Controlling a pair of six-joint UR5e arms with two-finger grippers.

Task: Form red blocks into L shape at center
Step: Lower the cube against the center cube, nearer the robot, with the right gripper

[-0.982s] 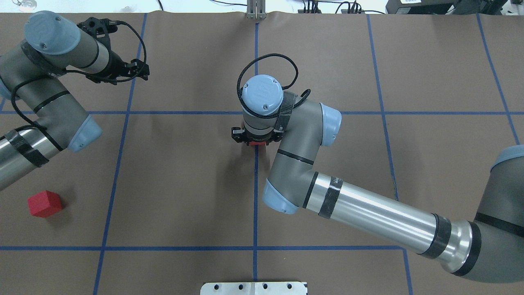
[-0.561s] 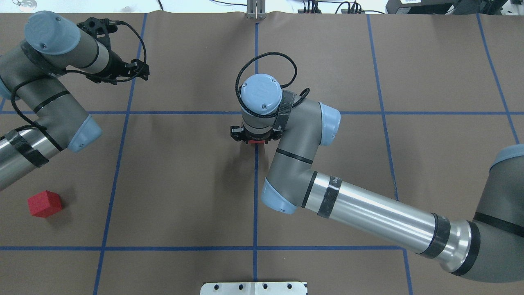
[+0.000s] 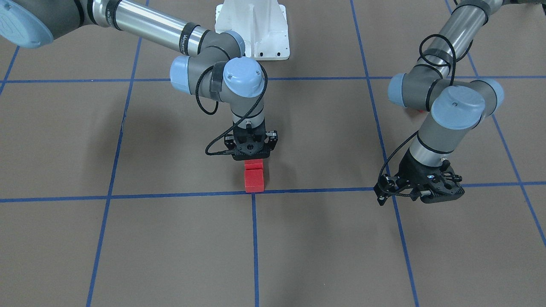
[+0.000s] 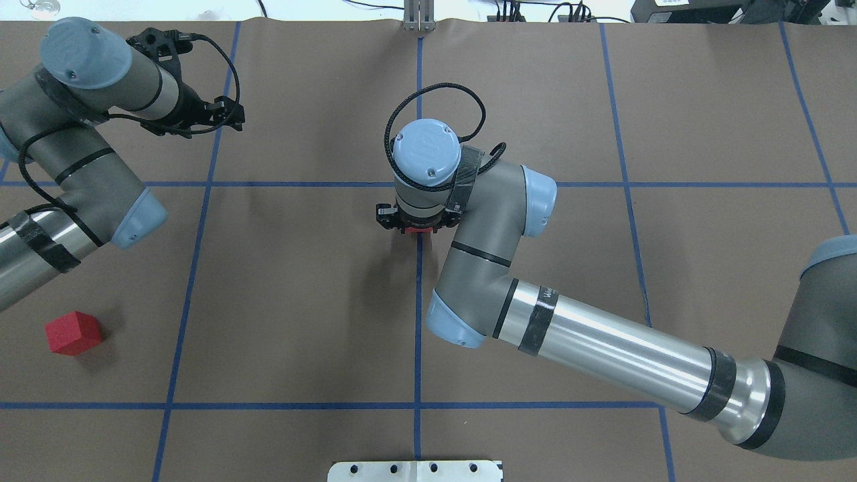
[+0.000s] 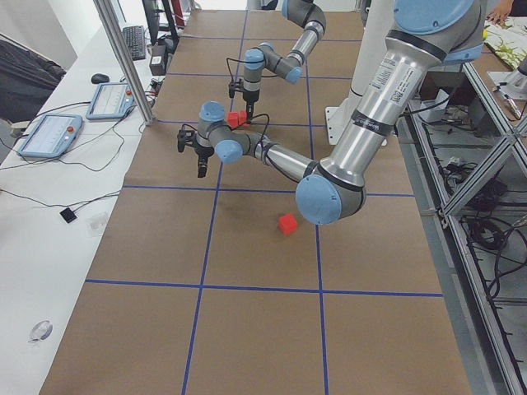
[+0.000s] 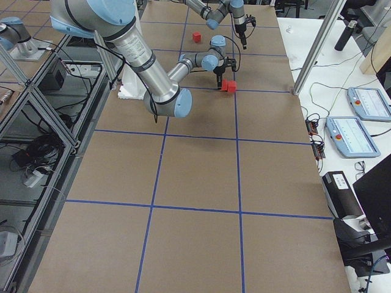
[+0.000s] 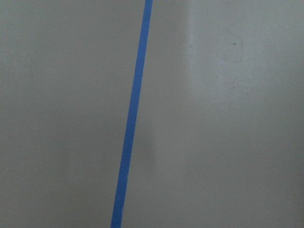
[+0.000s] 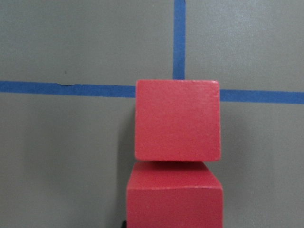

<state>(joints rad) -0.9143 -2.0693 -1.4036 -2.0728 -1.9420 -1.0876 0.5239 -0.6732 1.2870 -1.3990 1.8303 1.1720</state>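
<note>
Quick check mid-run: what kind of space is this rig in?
Probably a robotics lab: a brown table gridded with blue tape, handheld control pendants on a side bench, and an aluminium post framing the cell.

The right gripper [image 3: 252, 158] hangs directly over the robot-side one of two touching red blocks [image 3: 254, 181] at the center [image 3: 256, 192]. Both flanks are bare surface [image 3: 170, 162]. The third block [image 4: 73, 333] sits well apart, open all round.

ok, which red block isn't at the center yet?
The lone block, off on the robot's left side. The other two blocks touch each other at the tape crossing, below the right gripper.
</note>
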